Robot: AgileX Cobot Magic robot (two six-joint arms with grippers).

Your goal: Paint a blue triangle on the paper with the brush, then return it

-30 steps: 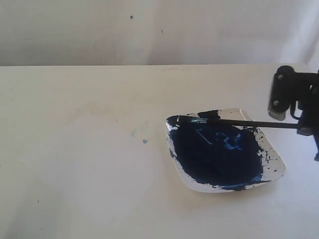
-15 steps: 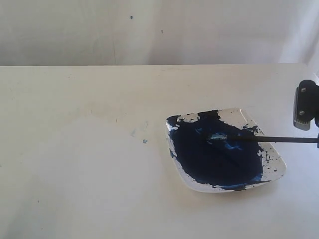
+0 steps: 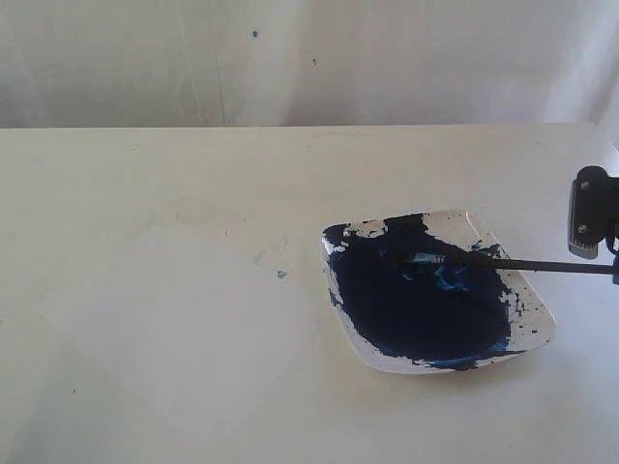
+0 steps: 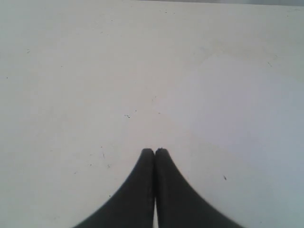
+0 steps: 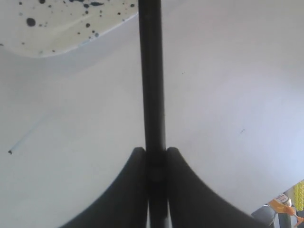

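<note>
The brush (image 3: 503, 263) lies almost level over the white dish (image 3: 535, 333), its black handle running off the right edge of the exterior view and its bristle tip in the dark blue paint pool (image 3: 416, 300). My right gripper (image 5: 155, 151) is shut on the brush handle (image 5: 152, 71); only part of that arm (image 3: 592, 213) shows at the far right. The paper (image 3: 164, 290) is a large off-white sheet with a few tiny blue specks (image 3: 280, 275) left of the dish. No blue triangle shows on it. My left gripper (image 4: 155, 151) is shut with nothing in it, over bare paper (image 4: 142, 71).
A pale wall (image 3: 290, 58) rises behind the far edge of the table. The dish rim (image 5: 57, 28), spattered with dark paint, sits at one corner of the right wrist view. A small orange and yellow object (image 5: 289, 204) shows at another corner.
The right arm drew back to the right, pulling the brush tip from the dish's far left rim into the paint pool. Over the last half second the tip shifted slightly up and left.
</note>
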